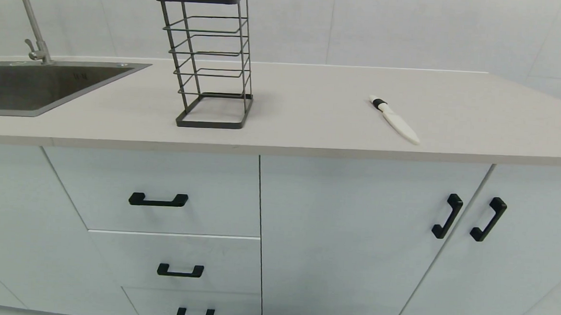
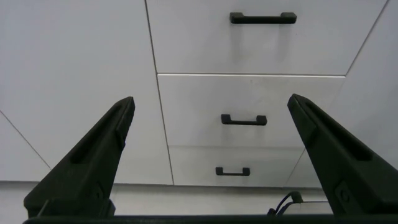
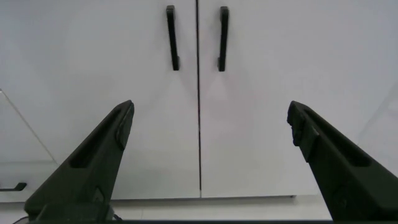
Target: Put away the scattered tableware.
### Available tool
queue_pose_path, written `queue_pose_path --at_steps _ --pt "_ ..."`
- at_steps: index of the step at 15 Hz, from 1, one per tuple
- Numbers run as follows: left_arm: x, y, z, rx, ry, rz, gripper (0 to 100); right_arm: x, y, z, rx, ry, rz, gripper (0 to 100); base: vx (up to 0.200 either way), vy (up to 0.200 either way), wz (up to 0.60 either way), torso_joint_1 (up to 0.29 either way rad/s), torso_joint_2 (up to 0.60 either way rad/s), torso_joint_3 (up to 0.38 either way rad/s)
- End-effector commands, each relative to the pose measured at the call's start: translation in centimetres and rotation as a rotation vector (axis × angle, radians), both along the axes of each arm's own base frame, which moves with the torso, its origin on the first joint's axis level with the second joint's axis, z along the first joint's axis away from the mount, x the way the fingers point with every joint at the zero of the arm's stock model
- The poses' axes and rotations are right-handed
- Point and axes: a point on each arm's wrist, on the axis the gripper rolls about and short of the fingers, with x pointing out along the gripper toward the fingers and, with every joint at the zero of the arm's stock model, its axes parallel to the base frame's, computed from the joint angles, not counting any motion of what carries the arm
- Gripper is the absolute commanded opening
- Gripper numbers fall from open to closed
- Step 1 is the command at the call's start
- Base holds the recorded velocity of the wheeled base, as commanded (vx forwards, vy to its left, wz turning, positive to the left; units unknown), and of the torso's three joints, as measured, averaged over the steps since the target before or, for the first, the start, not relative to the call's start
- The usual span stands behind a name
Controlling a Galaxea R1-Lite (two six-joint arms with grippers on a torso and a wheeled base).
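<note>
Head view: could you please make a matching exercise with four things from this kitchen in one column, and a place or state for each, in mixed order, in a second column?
Things:
1. knife
2. wire rack
3. faucet
4. door handles

Places or states:
A. stands upright on the countertop, right of the sink
B. lies flat on the countertop's right part
C. black, on the doors below the countertop
D. curved metal, behind the sink

Pairs: 1-B, 2-A, 3-D, 4-C

the left gripper (image 2: 211, 107) and right gripper (image 3: 210, 109) both hang with jaws spread wide, empty.
</note>
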Motion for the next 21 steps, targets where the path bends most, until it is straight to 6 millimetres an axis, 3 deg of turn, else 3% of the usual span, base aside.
queue_pose_path --at_steps 1,8,11,21 --pt "0.01 0.00 0.03 0.000 -0.001 0.000 100 0.01 0.00 -0.02 0.000 0.003 0.000 100 0.200 0.000 0.00 0.007 0.00 0.007" --pt "0.01 0.00 0.03 0.001 -0.001 0.000 100 0.01 0.00 -0.02 0.000 0.003 0.000 100 0.029 -0.029 0.00 0.000 0.00 0.002" --pt "0.01 0.00 0.01 0.001 0.000 0.000 100 0.01 0.00 -0.02 0.000 0.003 0.000 100 0.000 0.000 0.60 0.001 0.00 0.004" --pt "0.01 0.00 0.01 0.001 0.000 0.000 100 0.01 0.00 -0.02 -0.004 0.003 0.001 100 0.000 0.000 0.00 0.023 -0.01 -0.005"
